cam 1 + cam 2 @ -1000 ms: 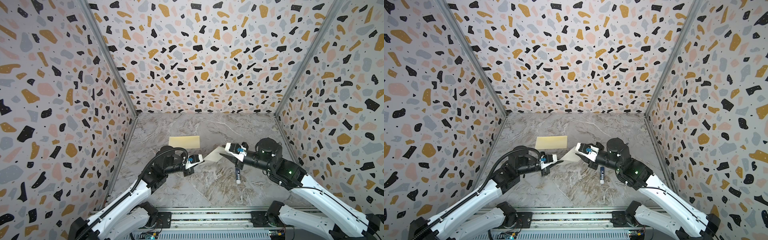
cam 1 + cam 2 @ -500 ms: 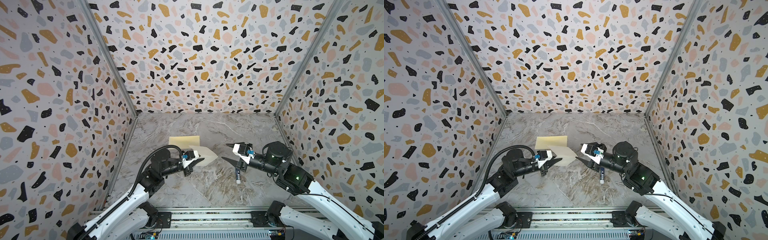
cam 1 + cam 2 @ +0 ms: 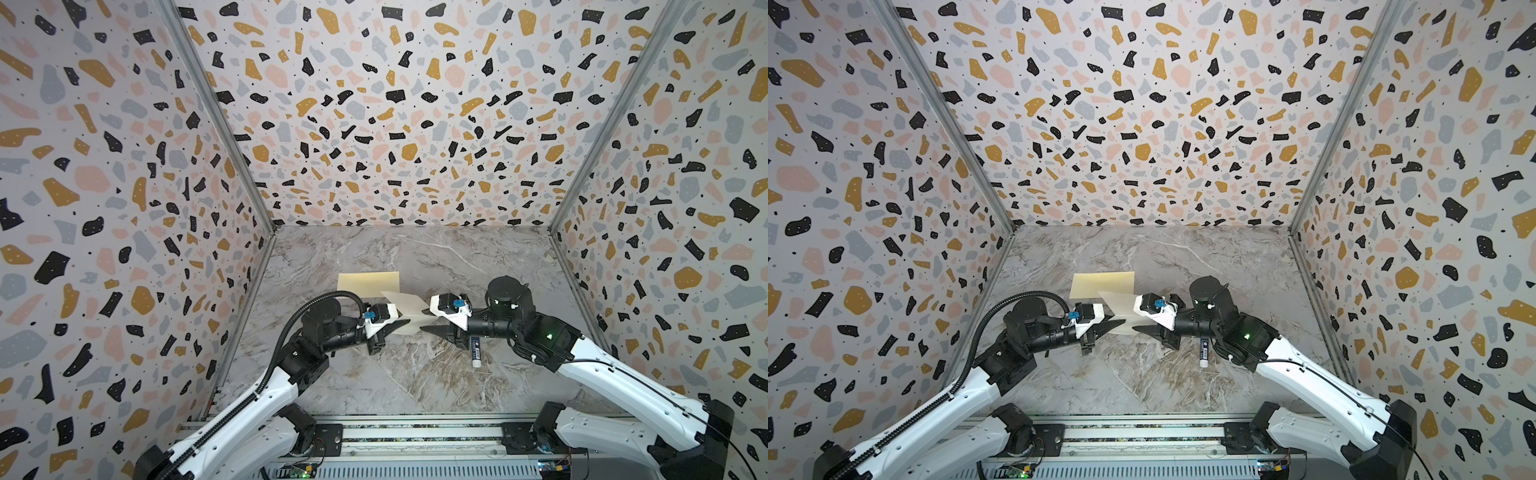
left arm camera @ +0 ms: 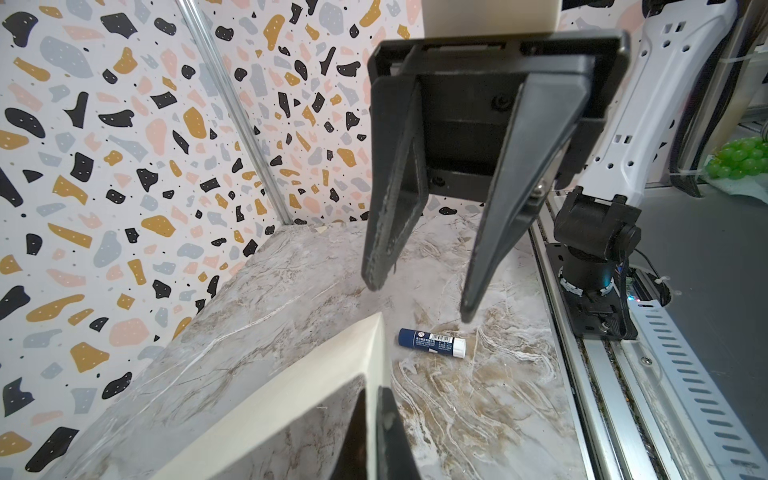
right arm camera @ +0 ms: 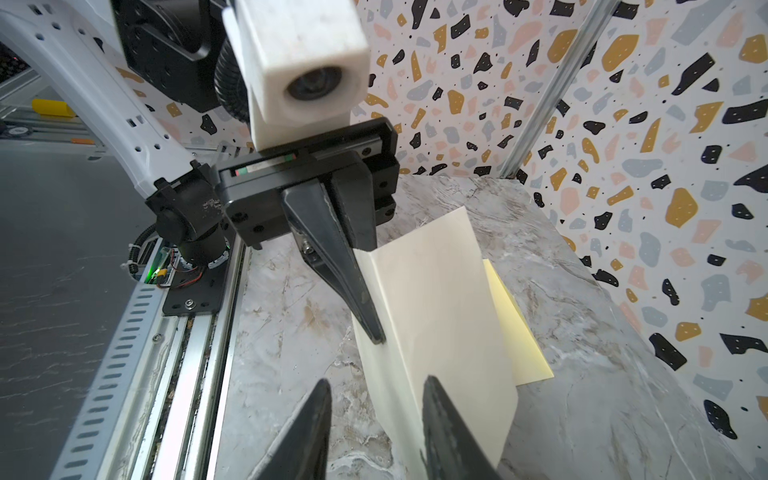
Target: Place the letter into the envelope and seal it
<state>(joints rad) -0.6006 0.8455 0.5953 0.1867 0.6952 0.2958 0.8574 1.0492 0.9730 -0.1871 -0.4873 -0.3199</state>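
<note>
The letter (image 5: 436, 307) is a cream sheet with its plain side showing, bent along one crease and held tilted above the middle of the surface (image 3: 415, 382). The envelope (image 3: 368, 281), pale yellow and oblong, lies flat just behind it, its near edge partly covered by the letter in both top views

A robot lab's test booth: terrazzo-print panels (image 3: 374, 124) wall in a marble-look table (image 3: 415, 374) on three sides. The left arm (image 3: 249, 399) and right arm (image 3: 623, 386) stand on a slotted aluminium rail (image 3: 415, 434) along its near edge.
</note>
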